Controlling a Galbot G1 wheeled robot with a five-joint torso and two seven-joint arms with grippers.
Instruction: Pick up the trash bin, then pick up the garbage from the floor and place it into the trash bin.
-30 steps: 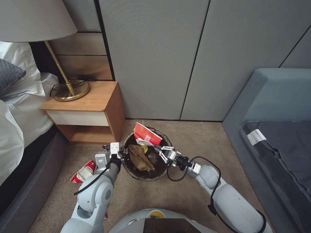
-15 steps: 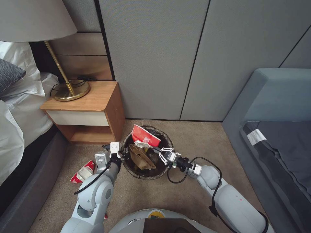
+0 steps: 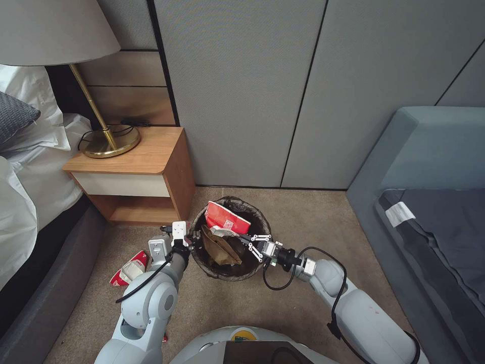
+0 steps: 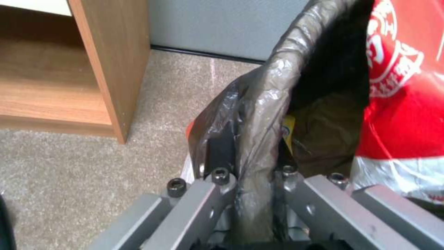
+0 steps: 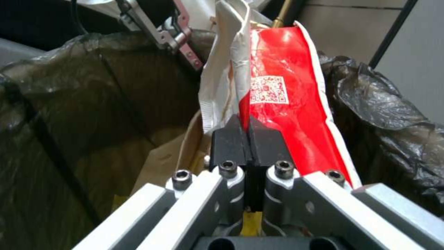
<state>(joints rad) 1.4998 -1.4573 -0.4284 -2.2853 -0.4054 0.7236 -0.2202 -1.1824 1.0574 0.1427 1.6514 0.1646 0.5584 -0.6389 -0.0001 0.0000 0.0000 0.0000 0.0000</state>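
The trash bin (image 3: 252, 211), lined with a dark bag, is held up in front of me over the carpet beside the nightstand. My left gripper (image 3: 193, 237) is shut on its near-left rim; the left wrist view shows the fingers (image 4: 221, 152) clamped on the bag-covered rim (image 4: 263, 104). Over the bin's mouth, my right gripper (image 3: 241, 236) is shut on a red-and-white wrapper (image 3: 227, 217), its black pads (image 5: 231, 142) pinching the wrapper's (image 5: 287, 114) edge. A flat brown paper bag (image 3: 220, 248) lies inside the bin. Another red-and-white wrapper (image 3: 129, 270) lies on the floor to my left.
A wooden nightstand (image 3: 146, 167) with a brass lamp (image 3: 108, 139) stands just left of the bin, a bed (image 3: 30, 177) beyond it. A grey upholstered bed frame (image 3: 404, 202) lines the right side. Grey wall panels (image 3: 242, 101) close off the back. Bare carpet (image 3: 303, 217) lies between.
My right gripper has sunk a little and drawn back toward me, taking the red-and-white wrapper lower into the bin's mouth. The left gripper has kept its hold on the rim.
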